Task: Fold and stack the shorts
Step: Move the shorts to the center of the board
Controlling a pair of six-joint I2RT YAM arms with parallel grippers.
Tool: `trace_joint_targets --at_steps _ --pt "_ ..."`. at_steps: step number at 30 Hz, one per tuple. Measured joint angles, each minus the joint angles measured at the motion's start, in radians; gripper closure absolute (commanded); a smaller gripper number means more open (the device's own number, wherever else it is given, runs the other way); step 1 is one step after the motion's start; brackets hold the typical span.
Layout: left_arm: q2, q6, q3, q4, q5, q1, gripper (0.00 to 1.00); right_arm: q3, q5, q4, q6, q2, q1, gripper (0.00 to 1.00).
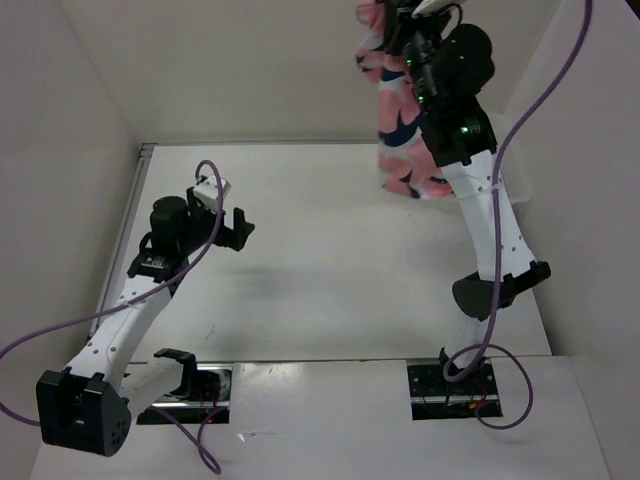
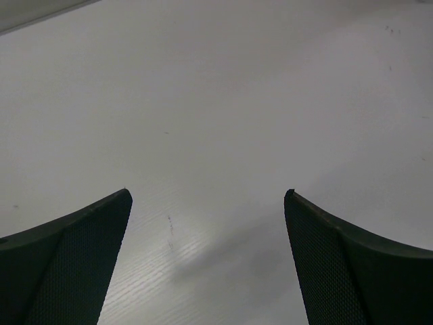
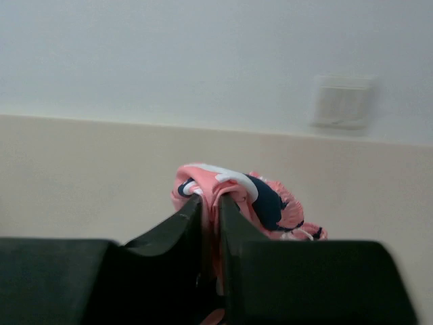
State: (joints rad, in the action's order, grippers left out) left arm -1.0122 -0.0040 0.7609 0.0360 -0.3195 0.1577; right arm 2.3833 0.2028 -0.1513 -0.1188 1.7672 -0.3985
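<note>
Your left gripper [image 1: 238,228] hovered low over the worktop [image 1: 330,260] near its left edge, jaws spread wide. Farther back, your right gripper [image 3: 210,203] was raised high above the far right corner, jaws pinched on a bunched fold of the shorts [image 1: 402,130], which dangled clear of the worktop.

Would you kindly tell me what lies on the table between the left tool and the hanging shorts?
Nothing: in the top view only bare white table separates the left tool from the shorts.
</note>
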Motion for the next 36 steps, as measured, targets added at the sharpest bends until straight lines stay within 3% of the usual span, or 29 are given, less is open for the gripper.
trace_joint_targets --at_steps 1,2,3,5,10,14,18,23,26,31,36 --pt "0.006 0.0 0.0 0.0 0.006 -0.009 0.0 0.003 -0.01 -0.003 0.017 0.013 -0.026 0.62" --pt "0.01 0.0 0.0 0.0 0.015 -0.023 0.0 0.0 -0.015 -0.01 0.034 0.032 -0.048 0.3" --pt "0.014 0.0 0.0 0.0 0.023 -0.041 0.0 -0.007 -0.019 -0.02 0.054 0.053 -0.078 0.17" --pt "0.022 0.0 0.0 0.0 0.033 -0.085 0.0 -0.04 -0.044 -0.048 0.077 0.105 -0.119 0.02" --pt "0.041 0.0 0.0 0.0 0.056 -0.19 0.0 -0.151 -0.169 -0.187 0.12 0.238 -0.244 0.02" --pt "0.04 0.001 0.005 0.035 0.023 -0.212 0.0 -0.184 -0.228 -0.277 0.137 0.286 -0.271 0.02" --pt "-0.027 0.0 0.029 0.089 -0.06 -0.181 0.0 -0.195 -0.231 -0.267 0.145 0.267 -0.2 0.05" --pt "-0.148 0.0 0.031 0.135 -0.116 -0.043 0.0 -0.356 -0.171 -0.206 0.1 0.232 -0.048 0.07" --pt "-0.195 0.0 0.03 0.113 -0.104 -0.023 0.0 -0.443 -0.143 -0.211 0.063 0.272 -0.005 0.07" --pt "-0.209 0.0 0.03 0.035 -0.019 -0.036 0.0 -0.409 -0.18 -0.225 0.032 0.451 -0.05 0.08" --pt "-0.202 0.0 0.03 0.014 0.054 -0.095 0.0 -0.211 -0.204 -0.233 0.035 0.644 -0.166 0.08"
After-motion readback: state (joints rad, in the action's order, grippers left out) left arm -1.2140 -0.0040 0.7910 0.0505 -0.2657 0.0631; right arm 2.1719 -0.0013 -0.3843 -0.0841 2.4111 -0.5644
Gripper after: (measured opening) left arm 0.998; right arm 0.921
